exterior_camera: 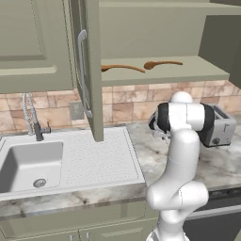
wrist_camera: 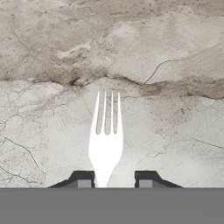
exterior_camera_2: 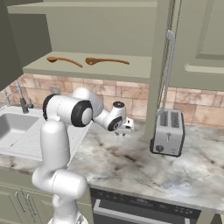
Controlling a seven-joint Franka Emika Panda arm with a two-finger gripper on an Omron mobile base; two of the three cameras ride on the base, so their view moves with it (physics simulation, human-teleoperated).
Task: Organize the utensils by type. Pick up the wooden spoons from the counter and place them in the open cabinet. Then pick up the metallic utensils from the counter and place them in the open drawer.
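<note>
Down at the counter (exterior_camera_2: 144,170), the gripper (wrist_camera: 112,178) hangs low over the marbled stone with a white fork (wrist_camera: 106,135) rising between its two dark fingertips (wrist_camera: 83,178). In the hand view the fork's neck sits against the inner edge of one tip, while a clear gap separates it from the other tip, so the claw is part-way spread and I cannot tell whether it truly pinches the fork. The tines point away from the hand, toward a brown vein running across the stone. From the right base view the gripper (exterior_camera_2: 124,130) reaches down just in front of the tiled wall, between the sink drainboard (exterior_camera_2: 30,142) and the toaster (exterior_camera_2: 168,132); the fork itself is too thin to make out there. Up in the open cabinet (exterior_camera: 160,77), both wooden spoons (exterior_camera: 123,68) lie flat on the shelf, one beside the other, apart and not touching, bowls toward the left in the left base view. The cabinet's tall door (exterior_camera: 89,70) stands swung out, its long silver bar handle (exterior_camera: 81,70) facing the sink (exterior_camera: 30,164). The toaster stands upright on the counter to the arm's right.
</note>
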